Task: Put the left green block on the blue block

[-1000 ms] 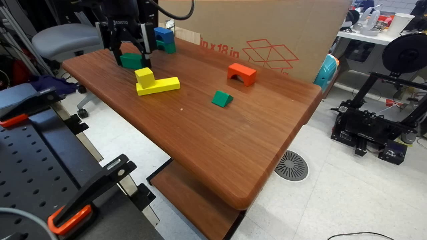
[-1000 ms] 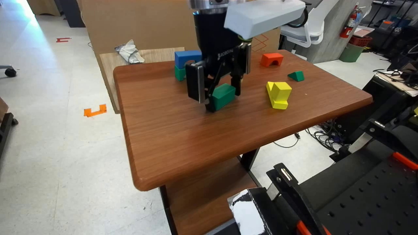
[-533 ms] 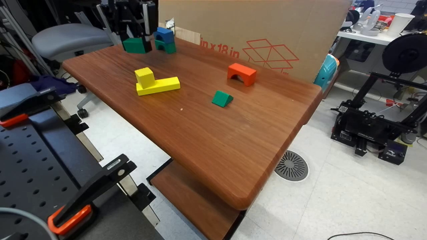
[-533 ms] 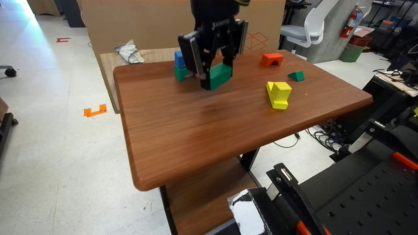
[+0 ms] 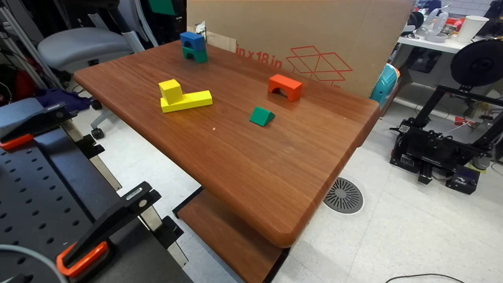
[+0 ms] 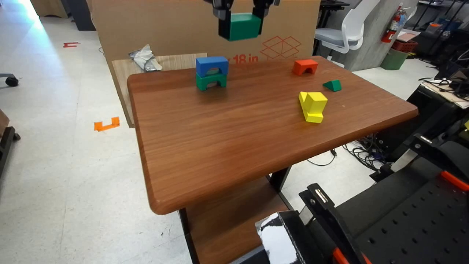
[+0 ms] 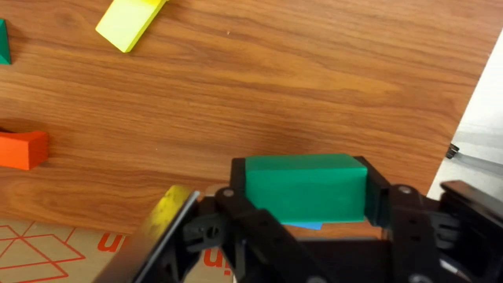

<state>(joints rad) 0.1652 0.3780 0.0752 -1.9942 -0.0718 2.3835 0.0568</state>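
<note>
My gripper (image 6: pixel 242 25) is shut on the left green block (image 6: pixel 246 30), a plain wide block, and holds it high above the back of the table. The block also shows in the wrist view (image 7: pixel 308 194) between both fingers, and at the top edge in an exterior view (image 5: pixel 162 6), where the fingers are not discernible. The blue block (image 6: pixel 211 65) has an arch cut-out and sits on a green arch block (image 6: pixel 202 81) near the table's back edge. It also shows in an exterior view (image 5: pixel 192 41). In the wrist view only a sliver of the blue block (image 7: pixel 312 225) shows behind the held block.
An orange arch block (image 5: pixel 285 87), a green triangular block (image 5: pixel 261 116) and stacked yellow blocks (image 5: pixel 186 101) lie on the wooden table (image 5: pixel 283 157). A large cardboard sheet (image 5: pixel 243 23) stands along the table's back edge.
The gripper has lifted the left green block off the table and carried it up and back toward the cardboard. The blue block on the green arch has come into full view.
</note>
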